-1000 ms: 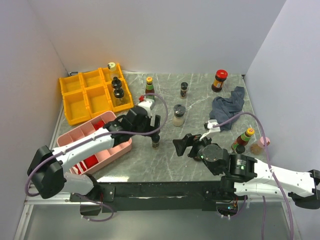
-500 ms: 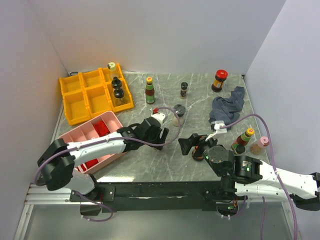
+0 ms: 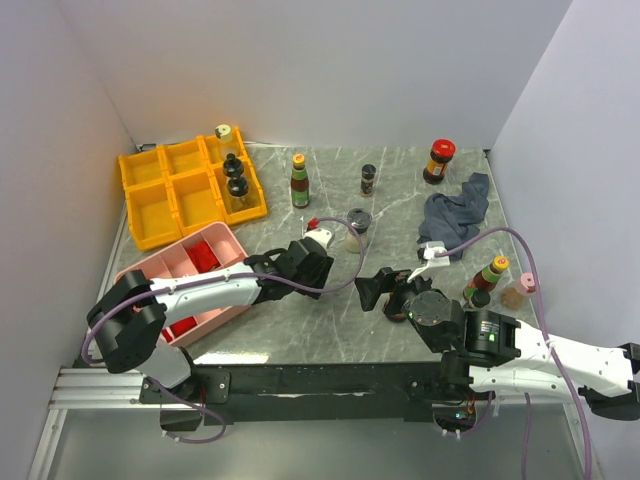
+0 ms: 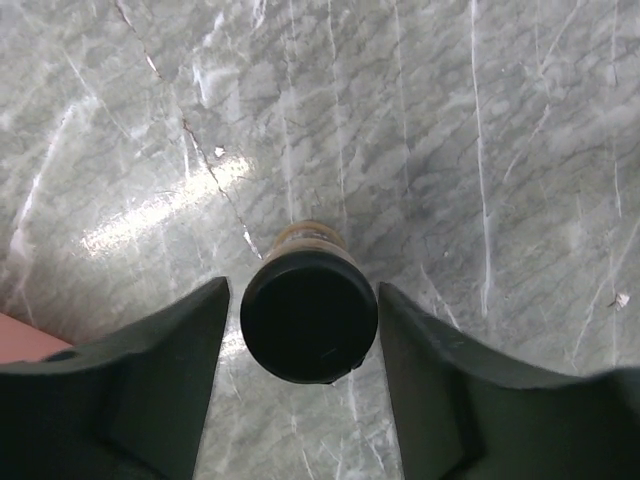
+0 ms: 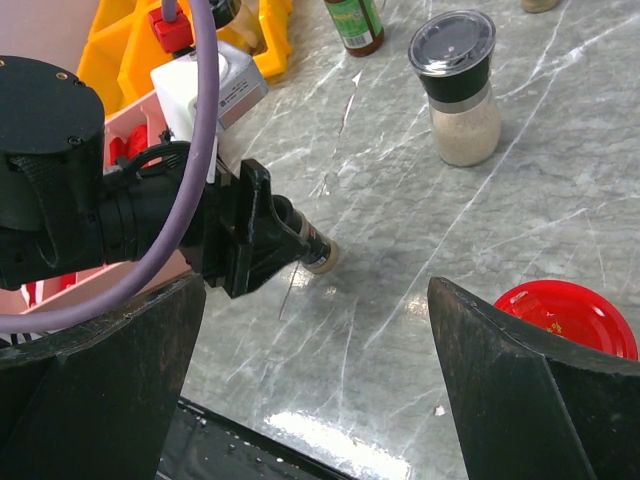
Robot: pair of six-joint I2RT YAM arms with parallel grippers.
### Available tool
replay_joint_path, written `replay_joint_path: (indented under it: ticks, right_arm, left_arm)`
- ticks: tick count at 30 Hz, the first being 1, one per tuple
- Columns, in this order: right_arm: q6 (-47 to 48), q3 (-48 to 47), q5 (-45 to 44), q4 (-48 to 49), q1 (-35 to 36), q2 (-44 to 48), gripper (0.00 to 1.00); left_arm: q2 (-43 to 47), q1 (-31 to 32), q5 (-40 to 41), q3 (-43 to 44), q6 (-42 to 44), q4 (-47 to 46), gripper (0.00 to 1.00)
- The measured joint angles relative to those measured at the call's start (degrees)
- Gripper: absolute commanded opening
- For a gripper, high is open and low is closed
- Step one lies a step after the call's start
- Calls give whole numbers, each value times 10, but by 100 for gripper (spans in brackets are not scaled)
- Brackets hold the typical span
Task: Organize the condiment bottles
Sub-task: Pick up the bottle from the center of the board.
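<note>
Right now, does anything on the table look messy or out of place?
Yes. A dark cloth lies crumpled near the far right corner of the table, close to the red-lidded jar, not folded or put away. I see nothing spilled.

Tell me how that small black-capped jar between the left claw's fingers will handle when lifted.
Probably rigid and light: the black-capped jar is small and slim. Its round cap may slip or twist in the left claw. Narrow base, so a nudge could tip it.

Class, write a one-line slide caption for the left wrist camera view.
Left gripper straddling a black-capped spice jar on the marble table.
</note>
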State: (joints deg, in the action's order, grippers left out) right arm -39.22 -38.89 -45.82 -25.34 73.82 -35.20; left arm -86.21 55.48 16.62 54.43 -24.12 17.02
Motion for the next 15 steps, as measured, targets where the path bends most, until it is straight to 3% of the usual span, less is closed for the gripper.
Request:
replay_joint_path:
  ticks: [1, 2, 5, 8, 15]
  right_arm:
    - [0, 0, 0, 0, 0, 0, 100]
    - [-1, 0, 0, 0, 0, 1, 100]
    - [-2, 0, 0, 0, 0, 4, 100]
    - [-2, 0, 1, 0, 0, 7, 100]
    - [-2, 1, 1, 0, 0, 17, 100]
  left_arm:
    - [0, 0, 2, 0, -1, 0, 55]
    - [0, 0, 4, 0, -2, 0, 41]
    - [0, 0, 10, 1, -6, 1, 18]
    - [0, 0, 15, 7, -11, 9, 1]
    - [3, 0, 48, 54, -33, 59, 1]
